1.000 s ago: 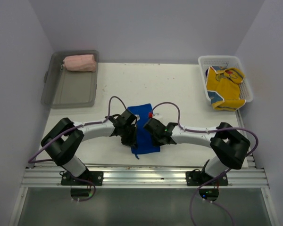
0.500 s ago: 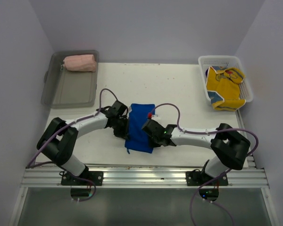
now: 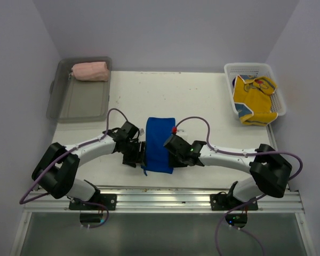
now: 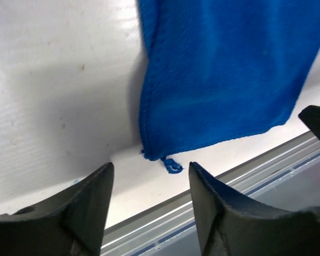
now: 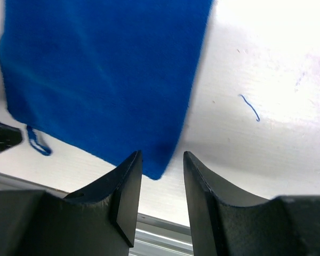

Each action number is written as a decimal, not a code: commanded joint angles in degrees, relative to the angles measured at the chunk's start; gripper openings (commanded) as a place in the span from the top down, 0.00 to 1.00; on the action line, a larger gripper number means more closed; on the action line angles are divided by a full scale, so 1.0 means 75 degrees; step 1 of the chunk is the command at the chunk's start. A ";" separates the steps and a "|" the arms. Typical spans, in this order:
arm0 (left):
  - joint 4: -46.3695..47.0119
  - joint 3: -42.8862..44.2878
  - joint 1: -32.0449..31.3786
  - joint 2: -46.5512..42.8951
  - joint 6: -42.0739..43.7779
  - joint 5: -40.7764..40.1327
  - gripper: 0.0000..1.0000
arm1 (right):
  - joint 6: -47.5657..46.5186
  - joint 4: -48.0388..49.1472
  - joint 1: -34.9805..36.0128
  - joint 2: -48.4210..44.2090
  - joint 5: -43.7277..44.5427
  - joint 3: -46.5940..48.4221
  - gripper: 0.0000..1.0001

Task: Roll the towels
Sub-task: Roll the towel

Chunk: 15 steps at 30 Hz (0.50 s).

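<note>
A royal blue towel [image 3: 159, 144] lies flat on the white table, folded into a narrow upright rectangle. My left gripper [image 3: 140, 154] sits at its left near corner, open, nothing between the fingers; the towel's corner and loose thread loop [image 4: 172, 166] lie just beyond the fingertips. My right gripper [image 3: 174, 154] is at the right near corner, open, with the towel's corner [image 5: 159, 168] just past the gap. A rolled salmon pink towel [image 3: 90, 71] rests in the grey tray [image 3: 80, 101]. A yellow towel with red marks [image 3: 253, 100] lies crumpled in the white basket [image 3: 232, 69].
The table's near edge and metal rail [image 3: 160, 200] run just in front of both grippers. A loose blue thread [image 5: 250, 108] lies on the table to the right of the towel. Grey walls close in on the left, right and back.
Both grippers have opened and let go of the blue towel's near corners. The towel now lies flatter and squarer, shifted slightly toward the back; both grippers have stayed low.
</note>
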 commanded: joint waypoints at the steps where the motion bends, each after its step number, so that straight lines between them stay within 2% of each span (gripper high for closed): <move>1: 0.0261 -0.0200 -0.0010 -0.0072 -0.0248 0.0129 0.40 | 0.0597 0.0172 0.0013 -0.0270 -0.0188 -0.0397 0.59; 3: 0.0296 -0.0293 -0.0022 -0.0002 -0.0342 0.0105 0.46 | 0.0762 0.0337 0.0025 -0.0258 -0.0352 -0.0538 0.59; 9: 0.0647 -0.0552 -0.0174 -0.0002 -0.0646 0.0222 0.53 | 0.1008 0.0478 0.0013 -0.0212 -0.0412 -0.0750 0.58; 15: 0.0928 -0.0622 -0.0233 0.0197 -0.0927 0.0327 0.70 | 0.1102 0.0713 0.0037 -0.0129 -0.0634 -0.0843 0.60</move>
